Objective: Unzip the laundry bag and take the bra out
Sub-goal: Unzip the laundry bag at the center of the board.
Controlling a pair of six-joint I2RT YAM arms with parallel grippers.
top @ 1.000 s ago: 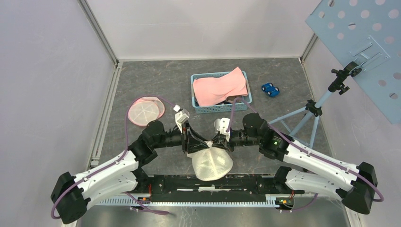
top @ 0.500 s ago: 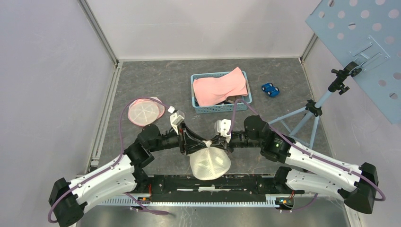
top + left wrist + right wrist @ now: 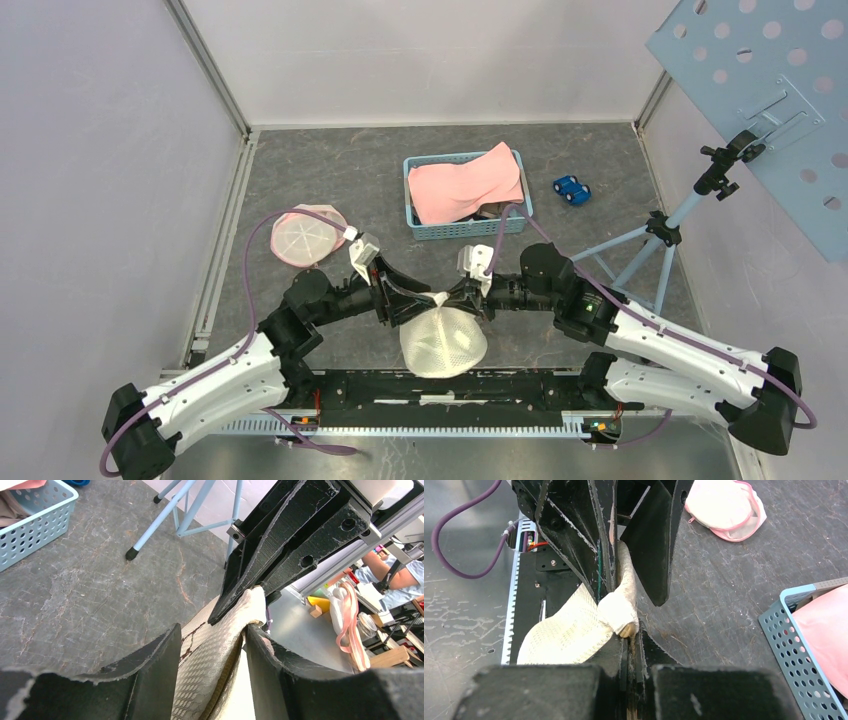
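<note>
While right fingers (image 3: 280,540) pinch the bag (image 3: 443,340) at its top corner, left fingers (image 3: 145,665) stand apart astride the fold just beside, gripping nothing; bag hangs below both, bra not visible.

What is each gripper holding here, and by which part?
The right gripper pinches the white mesh laundry bag by its bunched top edge. The left gripper straddles that edge, jaws apart, gripping nothing.

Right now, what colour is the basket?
The basket is light blue, clearest in the top view.
</note>
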